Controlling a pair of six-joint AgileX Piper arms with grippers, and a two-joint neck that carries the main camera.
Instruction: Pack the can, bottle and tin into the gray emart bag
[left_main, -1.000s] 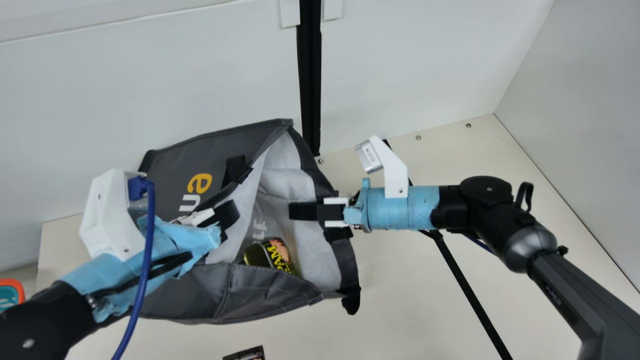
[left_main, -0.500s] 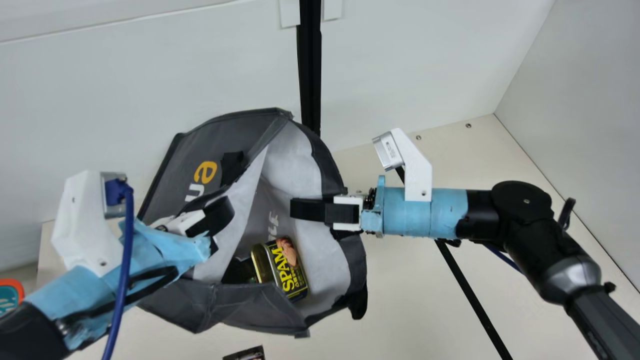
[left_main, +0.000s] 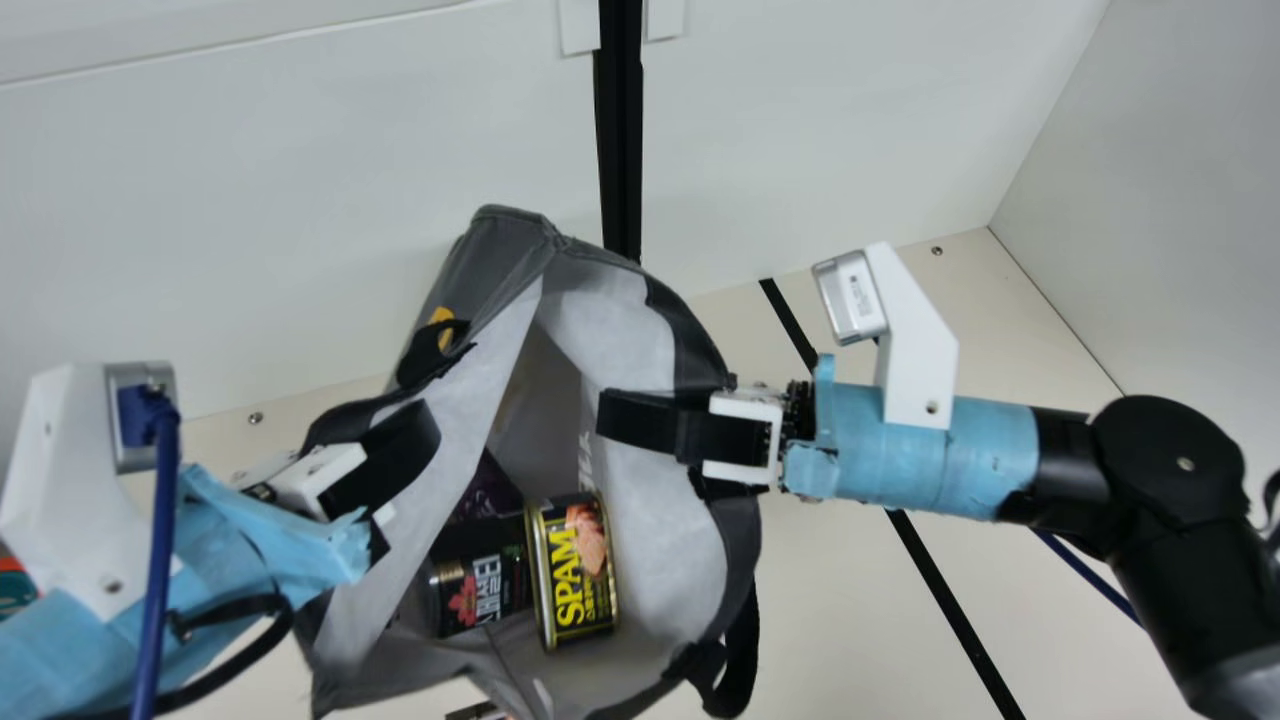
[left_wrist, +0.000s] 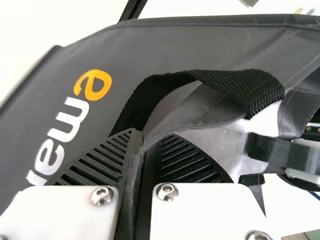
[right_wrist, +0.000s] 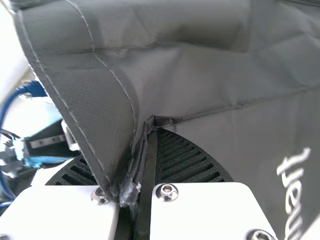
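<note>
the gray emart bag (left_main: 500, 240) hangs open between two robot arms above a cream table (left_main: 850, 620), its pale lining (left_main: 660, 560) facing the camera. in the main view, the left gripper (left_main: 410, 430) is at the bag's left edge; its own wrist view shows the ribbed fingers pressed shut around the gray rim fabric, close by a looped black handle (left_wrist: 172, 82). the right gripper (left_main: 612, 418) grips the opposite edge, and the right wrist view shows its fingers closed on a folded, stitched part of the bag.

inside the bag, a short tin (left_main: 575, 575) with yellow lettering and gold rims lies on its side. just beside it, to the left in the main view, is a dark cylinder (left_main: 480, 590) with a red leaf-like mark; whether it is the can or the bottle, i cannot tell. behind that cylinder is a dark purple shape (left_main: 487, 492), partly hidden and unclear.

a pale wall (left_main: 300, 200) with an upright black bar (left_main: 620, 130) stands behind the table.
</note>
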